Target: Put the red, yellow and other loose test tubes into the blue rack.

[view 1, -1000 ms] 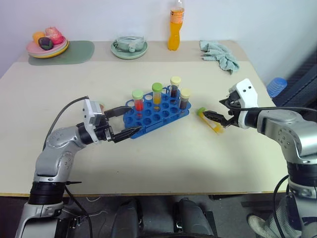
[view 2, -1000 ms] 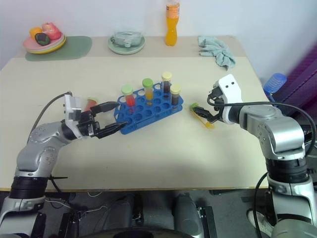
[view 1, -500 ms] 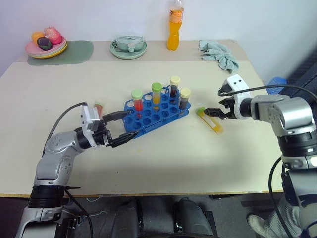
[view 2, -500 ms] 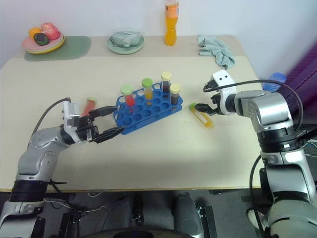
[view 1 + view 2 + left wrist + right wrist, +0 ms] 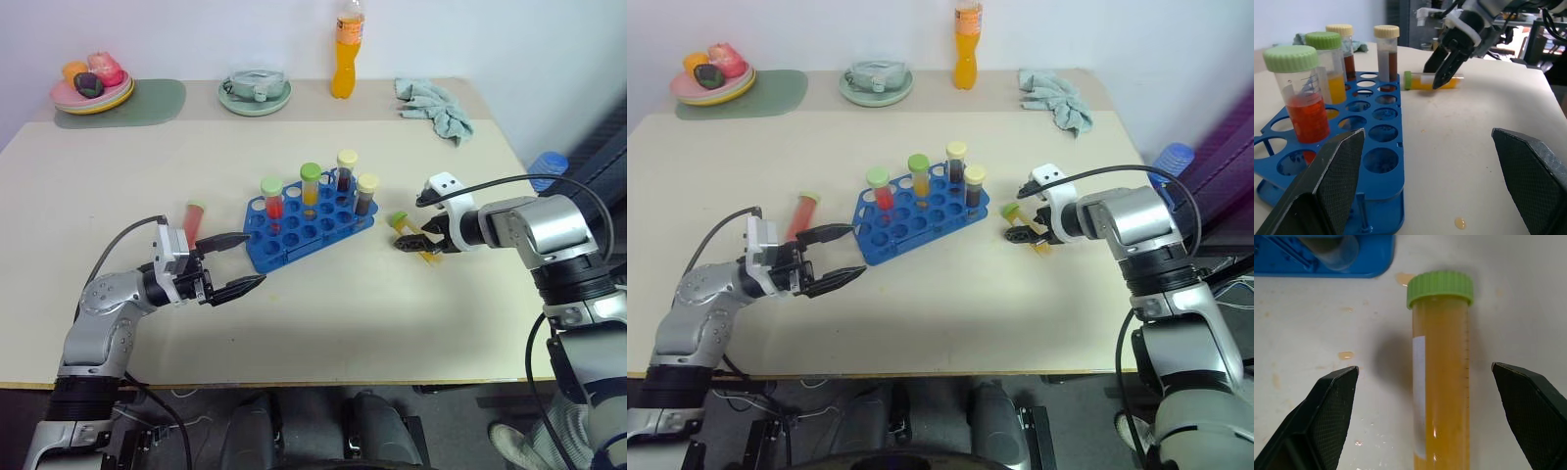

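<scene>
Four tubes stand in the blue rack (image 5: pixel 306 223); two lie loose on the desk (image 5: pixel 323 313). Yellow tube (image 5: pixel 415 238), green cap, lies just right of rack. Red tube (image 5: pixel 193 219) lies left of rack. Right tool (image 5: pixel 415 241) is over yellow tube, fingers apart, nothing held. Left tool (image 5: pixel 227 264) apart, empty, near rack's left end.

Step in hand, by my reading: pickup of yellow tube. Next: lower, close on tube body, then upright it.

Right wrist view shows tube lying between the fingers w/ clearance each side; head views don't resolve this.
</scene>
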### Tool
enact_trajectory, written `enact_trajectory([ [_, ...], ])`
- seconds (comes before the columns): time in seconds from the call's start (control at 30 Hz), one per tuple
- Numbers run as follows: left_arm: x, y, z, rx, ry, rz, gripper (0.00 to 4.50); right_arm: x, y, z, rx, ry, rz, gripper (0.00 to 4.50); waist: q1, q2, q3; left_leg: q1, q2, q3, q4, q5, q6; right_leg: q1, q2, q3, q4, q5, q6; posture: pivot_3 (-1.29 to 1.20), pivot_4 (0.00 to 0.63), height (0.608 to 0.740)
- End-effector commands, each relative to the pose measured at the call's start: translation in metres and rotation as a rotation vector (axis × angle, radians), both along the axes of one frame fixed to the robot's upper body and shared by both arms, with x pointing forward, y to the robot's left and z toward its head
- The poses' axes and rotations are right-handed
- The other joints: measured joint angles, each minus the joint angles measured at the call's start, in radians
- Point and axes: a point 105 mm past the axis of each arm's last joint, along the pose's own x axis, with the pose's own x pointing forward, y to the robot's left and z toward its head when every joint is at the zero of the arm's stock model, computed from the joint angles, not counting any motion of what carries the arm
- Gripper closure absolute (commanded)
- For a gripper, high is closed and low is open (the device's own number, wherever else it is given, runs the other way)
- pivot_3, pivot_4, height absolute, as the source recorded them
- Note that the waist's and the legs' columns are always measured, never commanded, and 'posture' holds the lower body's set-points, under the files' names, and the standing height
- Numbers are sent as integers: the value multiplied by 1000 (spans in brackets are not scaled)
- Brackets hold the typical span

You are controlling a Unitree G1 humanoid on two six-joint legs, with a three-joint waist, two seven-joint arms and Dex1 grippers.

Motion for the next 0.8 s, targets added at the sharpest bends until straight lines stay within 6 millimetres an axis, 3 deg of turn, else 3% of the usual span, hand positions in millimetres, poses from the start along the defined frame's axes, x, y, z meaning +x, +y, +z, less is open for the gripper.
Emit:
enact_trajectory([
  [0.03, -5, 3, 7, 32, -46, -15, 238, 11, 2, 12, -6, -55, 10, 49, -3, 0, 0, 0, 0, 0, 0, 0, -1, 0, 0, 0, 0, 0, 0, 0, 150, 740],
  [0.13, -7, 4, 9, 36, -54, -16, 238, 15, 2, 13, -11, -59, 14, 921, -2, 0, 0, 0, 0, 1, 0, 0, -1, 0, 0, 0, 0, 0, 0, 0, 150, 740],
  [0.3, -11, 6, 6, 61, -59, -37, 238, 18, 2, 12, -24, -64, 30, 3494, -2, 0, 0, 0, 0, 1, 0, 1, -1, 0, 0, 0, 0, 0, 0, 0, 150, 740],
  [0.33, -11, 7, 5, 74, -61, -44, 238, 19, 1, 11, -28, -63, 32, 3734, -2, 0, 0, 0, 0, 1, 0, 1, -1, 0, 0, 0, 0, 0, 0, 0, 150, 740],
  [0.63, -10, 8, 7, 56, -67, -38, 238, 15, -2, 11, -49, -89, 77, 3735, -2, 0, 0, 0, 0, 1, 0, 1, -1, 0, 0, 0, 0, 0, 0, 0, 150, 740],
  [0.8, -6, 8, 9, 29, -73, -22, 238, -9, 20, 30, 55, -251, 313, 3735, 5, 0, 0, 0, 0, 1, 0, 1, -1, 0, 0, 0, -1, 0, 0, 0, 150, 740],
])
